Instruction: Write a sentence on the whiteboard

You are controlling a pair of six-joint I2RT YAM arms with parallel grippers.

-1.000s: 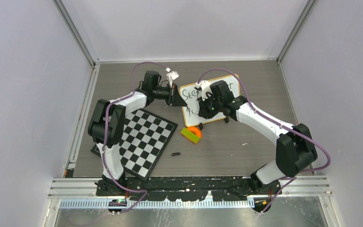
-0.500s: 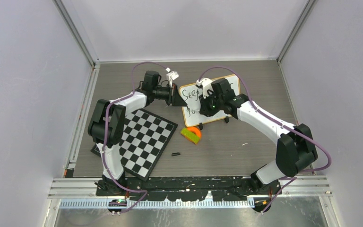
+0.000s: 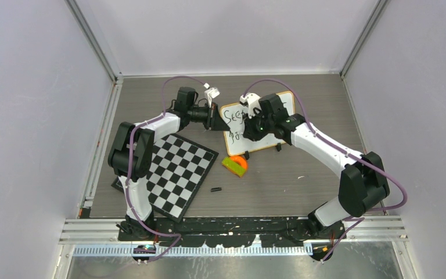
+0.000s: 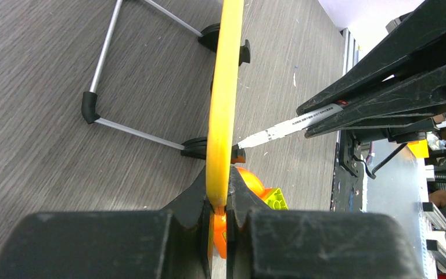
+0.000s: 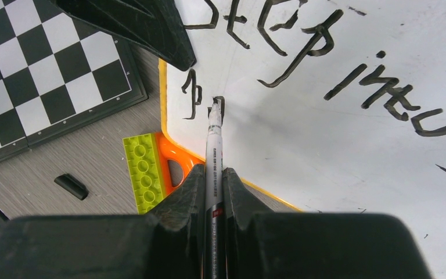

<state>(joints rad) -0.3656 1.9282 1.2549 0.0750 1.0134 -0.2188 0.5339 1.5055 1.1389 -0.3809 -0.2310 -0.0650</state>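
Writing is underway, roughly midway by my read. Everything below is placed relative to the whiteboard.

- Counter (image 3: 302, 186): carries everything. The whiteboard (image 3: 283, 104) sits toward its far side, between the two arms.
- Chequered board (image 3: 177, 168): lies flat to the left of the whiteboard and nearer the arm bases. It's a bystander, clear of the writing face.
- Whiteboard itself: props up tilted on its black feet, with a wire stand behind it. The face leans toward the right arm, which makes it easy to reach but probably easy to push over.
- Left tool (image 4: 219, 200): pinches the whiteboard's left frame edge, jaws narrow with the frame between them. Likely job: bracing the board against pen pressure so it doesn't slide or tip.
- Right tool (image 5: 211, 174): sits in front of the whiteboard face, clamped tight on the marker (image 5: 213, 145), which runs straight out between the fingers for a stiff, predictable tip.
- Sentence (image 5: 302, 40): the top line reads "Step into", with more to its right cut off. The second line has only its first strokes, low on the left of the face. The marker tip touches the board there.
- Green and orange brick (image 3: 235, 165): sits just off the whiteboard's lower left corner, on the near side.
- Small black cap-like piece (image 3: 216, 189): further out from that same corner, toward the arm bases. Presumably the marker's cap, parked out of the way.
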